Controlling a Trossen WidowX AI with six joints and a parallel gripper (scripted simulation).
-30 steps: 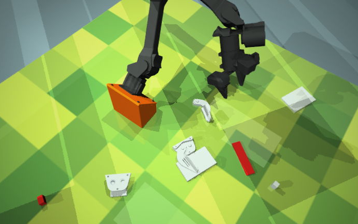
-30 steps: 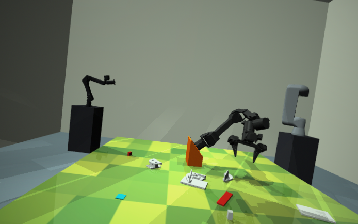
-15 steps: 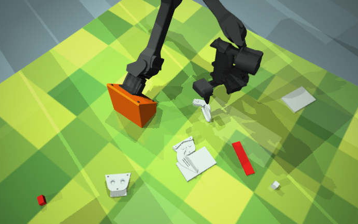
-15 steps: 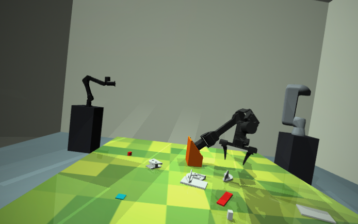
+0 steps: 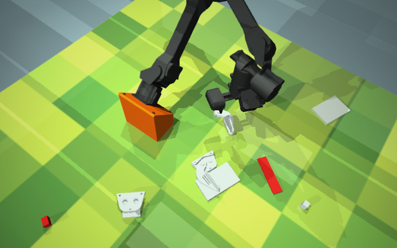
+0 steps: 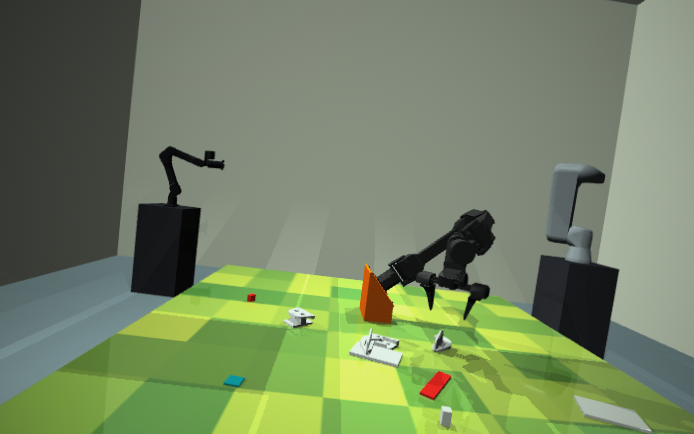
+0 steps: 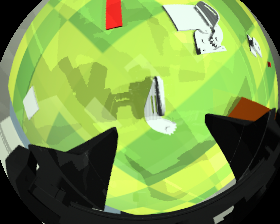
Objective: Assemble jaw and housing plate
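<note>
Claw (image 5: 232,103) (image 6: 448,315) (image 7: 164,125) spread wide and empty above the loose jaw (image 5: 229,123) (image 6: 440,341) (image 7: 155,107), likely so we can straddle it, while the housing plate (image 5: 130,202) (image 6: 299,317) (image 7: 254,46) sits apart, leaving the base (image 5: 225,178) (image 6: 387,355) (image 7: 180,18) open from above for meshing

1. No text, label, brand, number or sign can be read anywhere around the pincer (image 5: 232,106) (image 6: 448,312) (image 7: 162,124), in the top, exterior or wrist view.
2. The pincer itself bears no lettering that can be read.
</note>
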